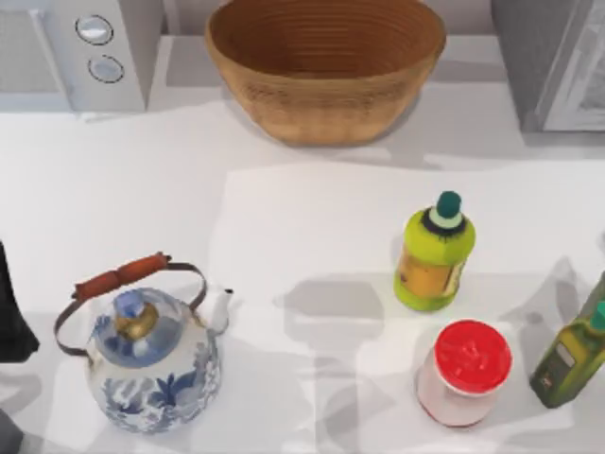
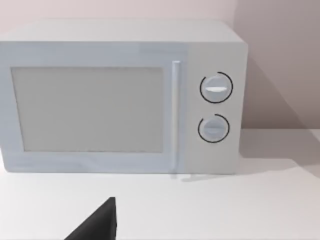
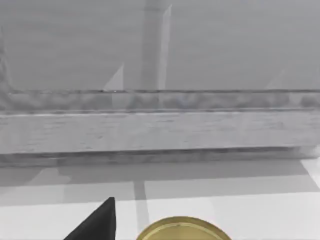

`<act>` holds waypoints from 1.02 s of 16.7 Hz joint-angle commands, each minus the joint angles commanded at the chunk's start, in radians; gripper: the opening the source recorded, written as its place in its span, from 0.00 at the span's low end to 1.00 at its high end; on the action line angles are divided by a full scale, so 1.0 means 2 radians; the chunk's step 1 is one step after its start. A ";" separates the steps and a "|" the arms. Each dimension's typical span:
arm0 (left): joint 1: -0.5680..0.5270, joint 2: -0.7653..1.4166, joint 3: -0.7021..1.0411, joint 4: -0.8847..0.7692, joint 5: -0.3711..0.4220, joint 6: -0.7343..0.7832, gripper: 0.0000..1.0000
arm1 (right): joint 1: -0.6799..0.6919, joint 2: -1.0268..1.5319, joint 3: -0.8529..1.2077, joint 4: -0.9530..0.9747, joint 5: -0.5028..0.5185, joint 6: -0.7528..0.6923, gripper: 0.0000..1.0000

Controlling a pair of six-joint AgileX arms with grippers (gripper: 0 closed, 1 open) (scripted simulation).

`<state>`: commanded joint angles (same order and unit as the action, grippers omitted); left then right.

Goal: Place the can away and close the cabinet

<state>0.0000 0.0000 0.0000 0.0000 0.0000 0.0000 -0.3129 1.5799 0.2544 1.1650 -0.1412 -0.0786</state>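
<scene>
A: Where is the can (image 3: pixel 181 229)?
B: Under my right wrist camera, just before the grey cabinet (image 3: pixel 160 130). Whether my right gripper holds it, I cannot tell.
A: Left arm?
B: Parked facing the microwave (image 2: pixel 120 97).

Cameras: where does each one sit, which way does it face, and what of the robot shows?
Top view: above the table, looking down on the woven wicker basket, blue-and-white porcelain kettle and red-lidded jar; a dark arm part at the left edge.
Left wrist view: faces the white microwave; a black finger shows.
Right wrist view: faces the grey cabinet; a black finger and gold can top show.
Shared: top and left wrist views both show the microwave.
</scene>
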 joint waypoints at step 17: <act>0.000 0.000 0.000 0.000 0.000 0.000 1.00 | -0.021 0.192 0.011 0.109 -0.085 -0.003 1.00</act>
<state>0.0000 0.0000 0.0000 0.0000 0.0000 0.0000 -0.3545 1.9641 0.2770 1.3827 -0.3109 -0.0853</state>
